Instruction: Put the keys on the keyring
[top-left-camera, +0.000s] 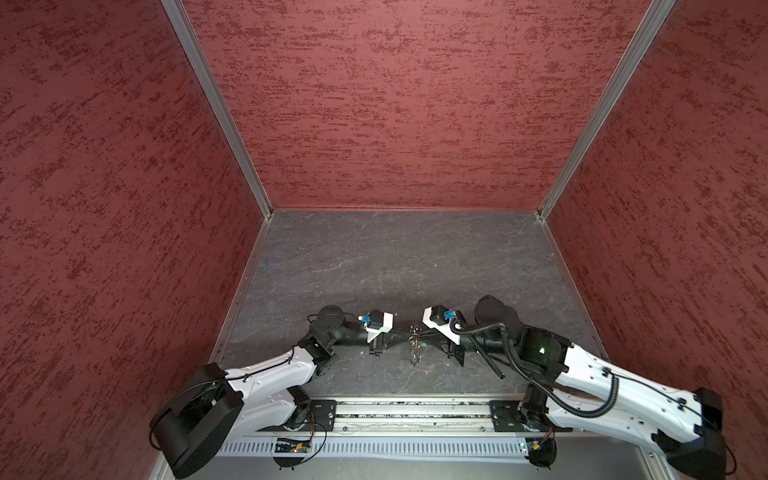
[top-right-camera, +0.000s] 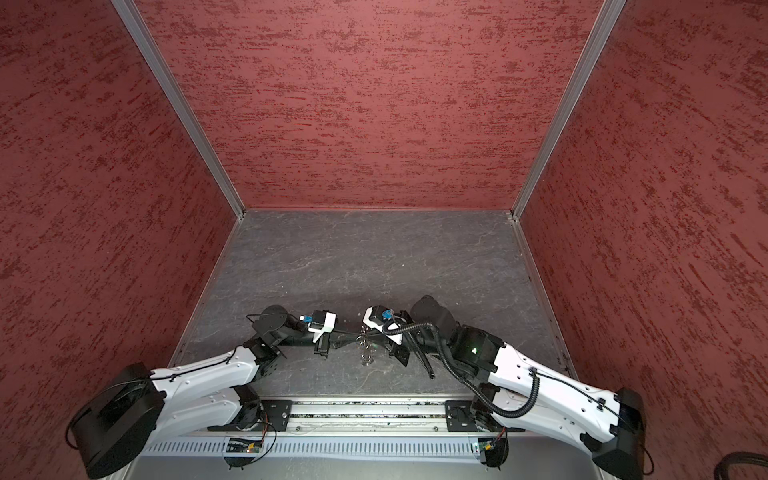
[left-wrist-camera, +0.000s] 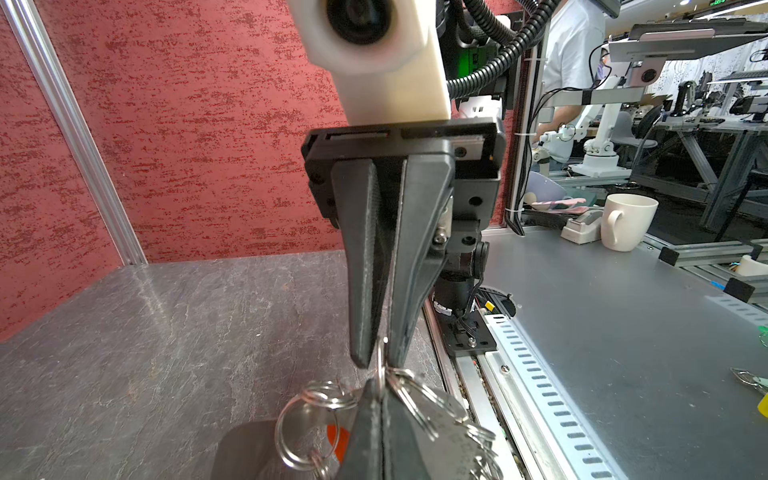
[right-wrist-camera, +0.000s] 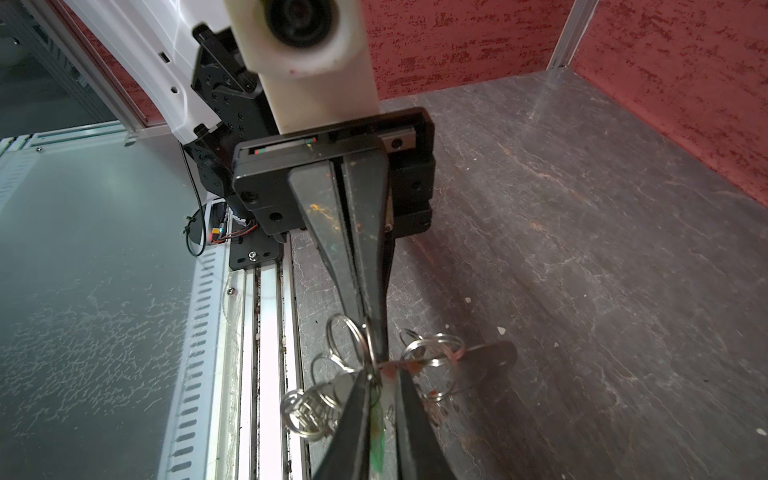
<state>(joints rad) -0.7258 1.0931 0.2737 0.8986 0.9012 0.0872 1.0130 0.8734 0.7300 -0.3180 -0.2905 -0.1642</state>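
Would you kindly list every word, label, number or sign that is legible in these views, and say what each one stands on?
No text can be read in any view.
Too blurred to read: the green sign in the room behind, left wrist view.
Too small to read: faint marks on the flat metal hanging from the keyring, left wrist view.

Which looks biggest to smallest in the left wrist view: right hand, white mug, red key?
1. right hand: largest by far, though it sits close to the lens.
2. white mug: smaller, far off on the bench.
3. red key: smallest; only a sliver shows, so its true size is unsure.
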